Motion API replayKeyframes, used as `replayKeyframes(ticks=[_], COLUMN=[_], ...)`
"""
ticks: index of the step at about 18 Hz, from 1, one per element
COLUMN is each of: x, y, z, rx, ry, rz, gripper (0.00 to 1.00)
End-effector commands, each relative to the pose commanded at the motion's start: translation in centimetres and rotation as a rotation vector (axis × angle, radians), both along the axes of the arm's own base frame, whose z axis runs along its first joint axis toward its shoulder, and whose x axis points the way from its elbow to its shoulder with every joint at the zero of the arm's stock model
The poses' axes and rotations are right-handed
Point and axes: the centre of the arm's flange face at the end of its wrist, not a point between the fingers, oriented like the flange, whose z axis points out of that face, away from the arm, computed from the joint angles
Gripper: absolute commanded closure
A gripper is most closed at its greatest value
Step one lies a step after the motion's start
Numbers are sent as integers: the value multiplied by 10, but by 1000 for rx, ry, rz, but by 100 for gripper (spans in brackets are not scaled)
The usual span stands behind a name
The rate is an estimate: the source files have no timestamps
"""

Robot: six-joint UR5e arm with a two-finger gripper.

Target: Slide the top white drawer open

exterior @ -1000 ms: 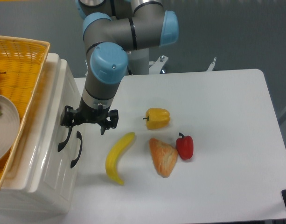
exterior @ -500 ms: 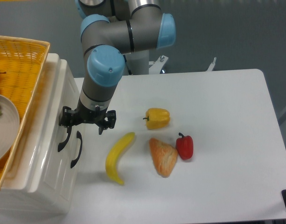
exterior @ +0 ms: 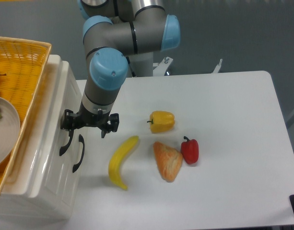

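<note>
At the left edge of the tabletop (exterior: 223,100), the gripper (exterior: 87,125) hangs just beside the upper black handle (exterior: 66,141) of the top white drawer (exterior: 60,96), its fingers open, with a banana (exterior: 122,161) lying nearby.

Fingers (exterior: 69,129) at drawer handle (exterior: 66,141)

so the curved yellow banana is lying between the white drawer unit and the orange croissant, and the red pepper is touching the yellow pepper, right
Not quite. The fixed camera shows the small red pepper touching the orange croissant, not the yellow bell pepper, which sits apart. The curved yellow banana does lie between the white drawer unit and the croissant.
</note>
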Motion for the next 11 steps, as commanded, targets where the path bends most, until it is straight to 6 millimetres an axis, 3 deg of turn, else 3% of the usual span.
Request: replayKeyframes(ticks=[11], x=[5], y=[0], z=[3], rx=[7], ry=[-3], rz=[-8], gripper=[0])
